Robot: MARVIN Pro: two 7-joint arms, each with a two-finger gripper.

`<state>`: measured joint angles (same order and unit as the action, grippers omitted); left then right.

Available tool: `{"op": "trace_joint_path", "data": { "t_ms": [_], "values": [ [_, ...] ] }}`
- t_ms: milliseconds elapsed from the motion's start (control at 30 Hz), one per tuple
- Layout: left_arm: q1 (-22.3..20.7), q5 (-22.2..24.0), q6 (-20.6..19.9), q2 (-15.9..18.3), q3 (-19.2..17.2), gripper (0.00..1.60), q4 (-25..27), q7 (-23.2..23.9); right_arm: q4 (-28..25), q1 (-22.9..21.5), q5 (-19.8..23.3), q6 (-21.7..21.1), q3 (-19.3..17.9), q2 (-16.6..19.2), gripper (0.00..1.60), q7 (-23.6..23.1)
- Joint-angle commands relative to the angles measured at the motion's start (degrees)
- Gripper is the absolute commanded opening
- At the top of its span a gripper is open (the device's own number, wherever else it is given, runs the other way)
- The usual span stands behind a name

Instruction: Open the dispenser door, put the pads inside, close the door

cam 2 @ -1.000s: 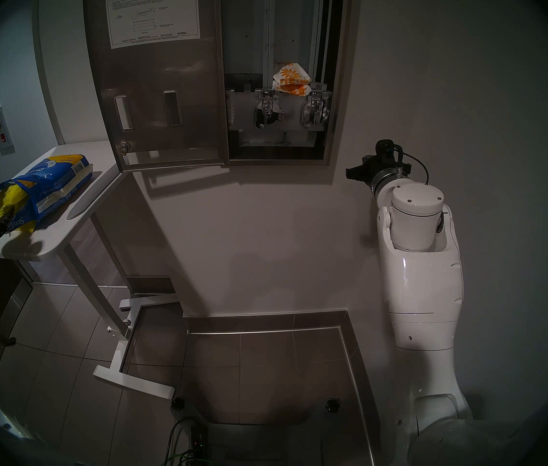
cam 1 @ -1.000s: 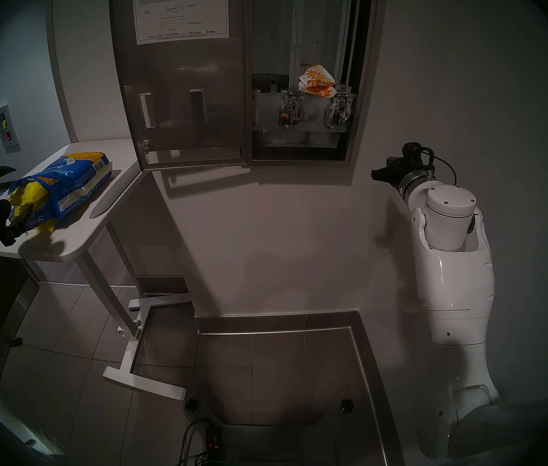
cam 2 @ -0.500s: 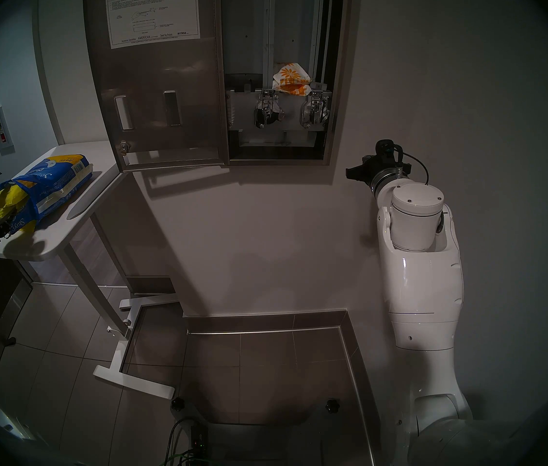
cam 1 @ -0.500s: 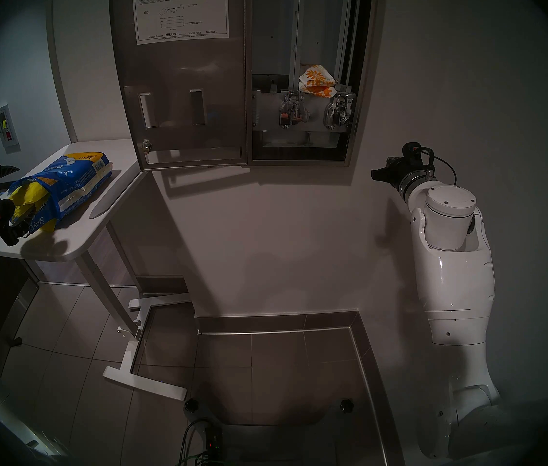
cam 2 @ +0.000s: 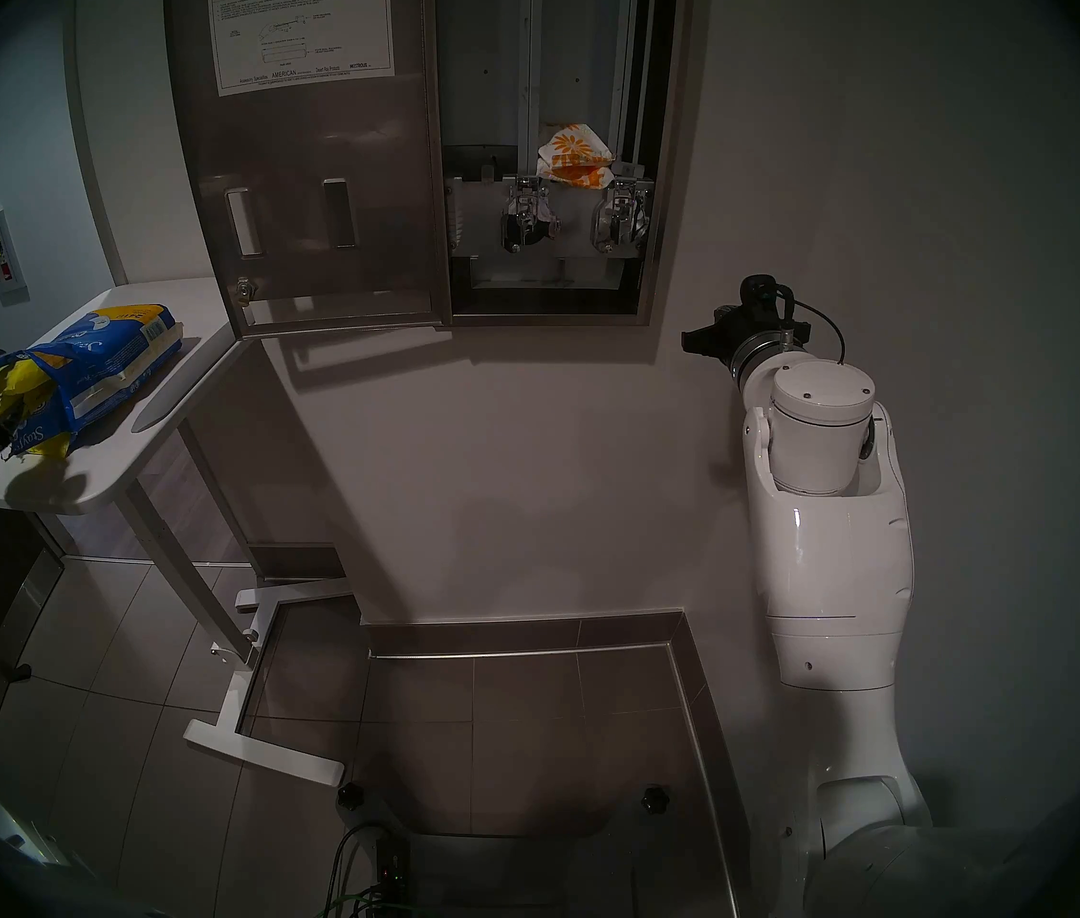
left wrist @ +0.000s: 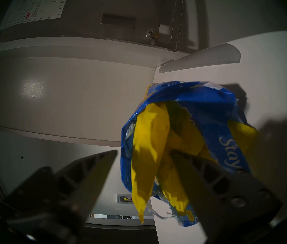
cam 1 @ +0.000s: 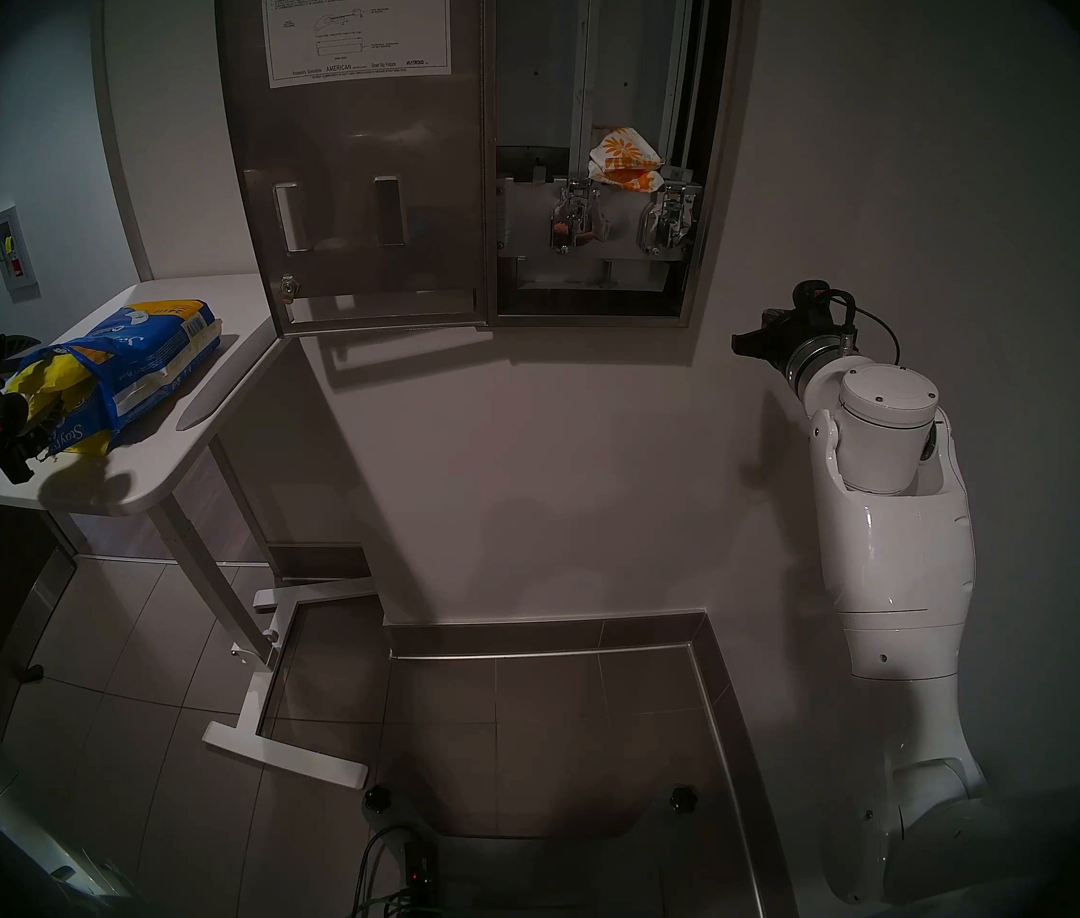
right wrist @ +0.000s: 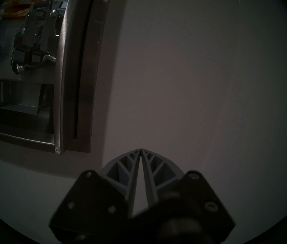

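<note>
Pads (left wrist: pixel 148 150) in yellow wrappers spill from the torn mouth of the blue bag (cam 1: pixel 126 367) lying on the white table (cam 1: pixel 146 479) at far left. Around them the left gripper (left wrist: pixel 143 152) has its jaws partly spread, one finger outside the bag, the other among the wrappers; whether it grips cannot be told. This looks like the pickup step, next needing a firm pinch on one packet. Further right, the dispenser door (cam 1: pixel 358 168) hangs wide open. Farthest right, the right gripper (right wrist: pixel 141 149) idles, jaws pressed together.

Both arms out, level.
My left pincer (left wrist: pixel 144 151) stands partly spread; my right pincer (right wrist: pixel 141 149) is pinched tip to tip, empty.
</note>
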<state>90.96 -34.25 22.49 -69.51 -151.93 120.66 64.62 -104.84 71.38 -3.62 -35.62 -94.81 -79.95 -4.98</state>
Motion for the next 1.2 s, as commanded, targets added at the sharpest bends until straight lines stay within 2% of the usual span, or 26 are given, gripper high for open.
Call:
{"op": "trace_joint_path", "data": {
  "t_ms": [0,167,267,333,433,1167],
  "values": [
    [-0.63,0.62,-0.1,0.43,-0.42,0.79,0.16,-0.24,-0.74,-0.52,0.11,0.21,0.02,0.04,0.51,-0.13],
    [-0.6,0.86,-0.14,0.34,-0.5,0.8,0.36,-0.09,-0.74,-0.52,0.12,0.21,0.03,0.05,0.51,-0.12],
    [-0.53,1.09,-0.23,0.24,-0.57,0.72,0.64,0.09,-0.74,-0.52,0.13,0.21,0.03,0.05,0.51,-0.11],
    [-0.36,1.37,-0.36,0.13,-0.78,0.56,1.01,0.36,-0.74,-0.52,0.13,0.21,0.03,0.06,0.51,-0.11],
    [0.33,2.57,-0.51,-0.19,-1.74,0.0,1.85,1.26,-0.74,-0.52,0.14,0.21,0.04,0.06,0.51,-0.1],
    [4.06,14.5,-3.54,-1.48,-12.23,0.0,6.75,11.43,-0.73,-0.52,0.2,0.21,0.07,0.1,0.51,-0.04]
  ]
}}
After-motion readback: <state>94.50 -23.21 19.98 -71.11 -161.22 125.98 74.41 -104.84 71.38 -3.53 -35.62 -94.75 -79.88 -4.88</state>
